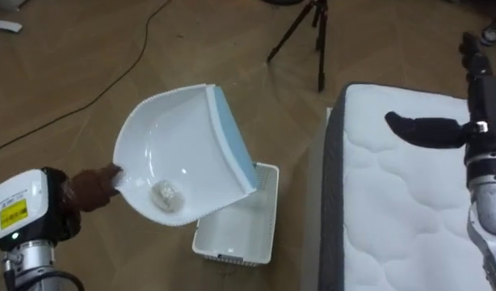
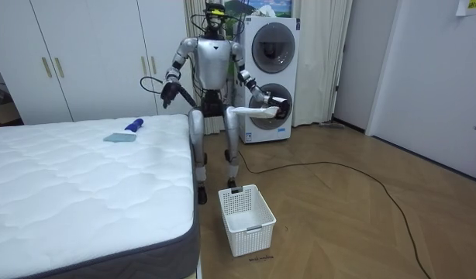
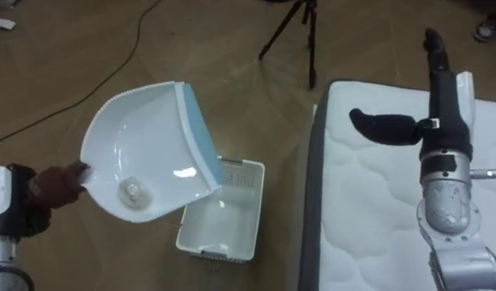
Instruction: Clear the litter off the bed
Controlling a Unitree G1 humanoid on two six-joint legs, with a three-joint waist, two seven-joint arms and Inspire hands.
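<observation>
Now the dustpan [image 1: 179,153], wad [image 1: 165,194] inside, is gripped by the left hand [image 1: 90,187] over the basket [image 1: 248,234]; emptying seems left. The right hand [image 3: 448,109] is held slack.

Home bedroom, bed [image 2: 83,186], wardrobes [image 2: 91,54], washing machines [image 2: 269,74]

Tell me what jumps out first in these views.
The white dustpan, gripped by the left hand and held up near the white basket on the floor beside the bed, has a small crumpled wad lying in it. The right hand hangs open over the bed, where a blue brush lies.
</observation>
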